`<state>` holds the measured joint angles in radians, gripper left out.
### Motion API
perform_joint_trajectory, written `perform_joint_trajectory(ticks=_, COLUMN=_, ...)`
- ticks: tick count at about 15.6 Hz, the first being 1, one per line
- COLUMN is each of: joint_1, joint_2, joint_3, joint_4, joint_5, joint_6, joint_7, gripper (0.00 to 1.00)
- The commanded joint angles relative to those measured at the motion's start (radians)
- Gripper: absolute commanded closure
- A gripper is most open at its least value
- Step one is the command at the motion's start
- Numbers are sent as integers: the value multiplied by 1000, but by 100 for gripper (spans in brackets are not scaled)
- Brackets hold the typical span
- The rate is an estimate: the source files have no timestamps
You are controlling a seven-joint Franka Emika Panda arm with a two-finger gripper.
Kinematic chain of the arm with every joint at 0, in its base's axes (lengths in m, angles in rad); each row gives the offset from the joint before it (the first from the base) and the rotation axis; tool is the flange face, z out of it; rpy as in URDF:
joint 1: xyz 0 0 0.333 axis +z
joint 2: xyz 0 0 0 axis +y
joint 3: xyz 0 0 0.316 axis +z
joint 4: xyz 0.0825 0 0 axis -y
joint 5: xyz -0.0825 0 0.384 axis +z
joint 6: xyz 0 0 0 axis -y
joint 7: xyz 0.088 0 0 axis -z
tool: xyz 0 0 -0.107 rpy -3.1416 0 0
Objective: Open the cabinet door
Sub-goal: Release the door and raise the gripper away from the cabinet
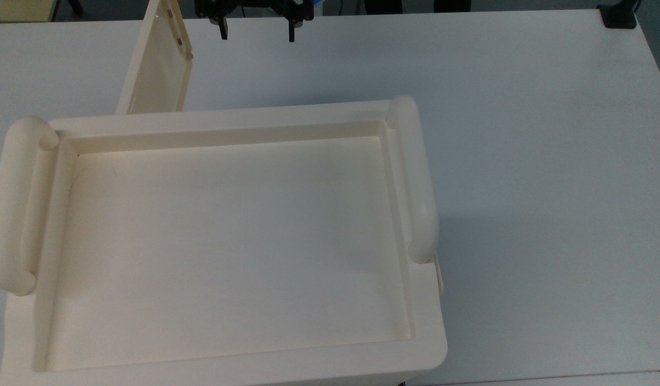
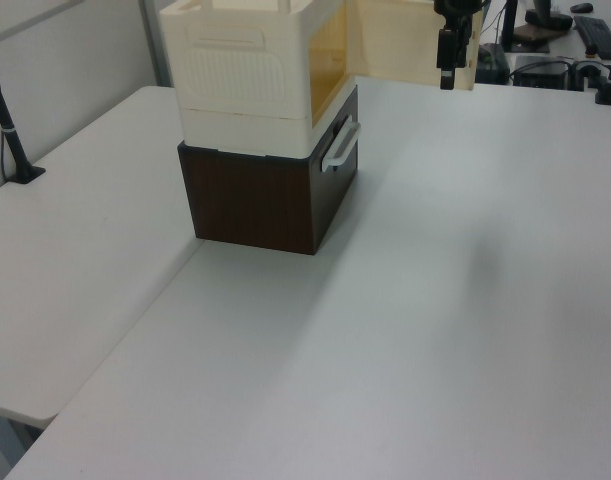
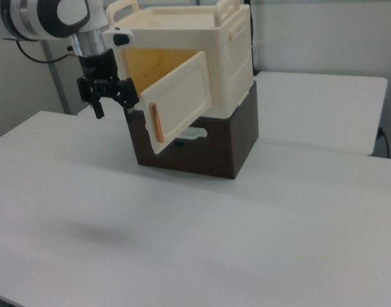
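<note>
Cabinet door [image 1: 157, 64] is what we track first: in the top view it stands at the upper left of the frame, swung well out from the cabinet [image 1: 223, 246], hinged where it meets the cabinet's upper rim and running up toward the top edge. Its brownish fittings [image 1: 179, 29] sit along the free edge. Moving rightward, we find our gripper [image 1: 256, 32] at the top centre, just beside that free edge but apart from it, fingers [image 1: 223, 31] spread wide and grasping nothing.

In the right view, left to right again, the gripper [image 3: 110, 101] hangs at the upper left, then the door [image 3: 180, 99] angled out, its copper strip [image 3: 155, 124] on the near edge, then the cabinet [image 3: 201, 45] on a dark brown box [image 3: 211, 144] on the white surface [image 3: 195, 230].

We judge the door already open. Should we push it wider, its free edge lies to the top view's left of our fingers, its long axis vertical.
</note>
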<state>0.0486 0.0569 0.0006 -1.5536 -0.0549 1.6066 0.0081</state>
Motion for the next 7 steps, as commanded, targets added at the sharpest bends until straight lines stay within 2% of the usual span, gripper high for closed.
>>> perform_joint_trajectory(ticks=1, joint_1=23, joint_2=-45, joint_3=-2, joint_4=-86, joint_5=-16, joint_6=90, joint_7=18, gripper=0)
perform_joint_trajectory(ticks=7, joint_1=22, joint_2=-51, joint_3=-2, joint_4=-86, joint_5=-13, joint_6=76, joint_7=38, gripper=0)
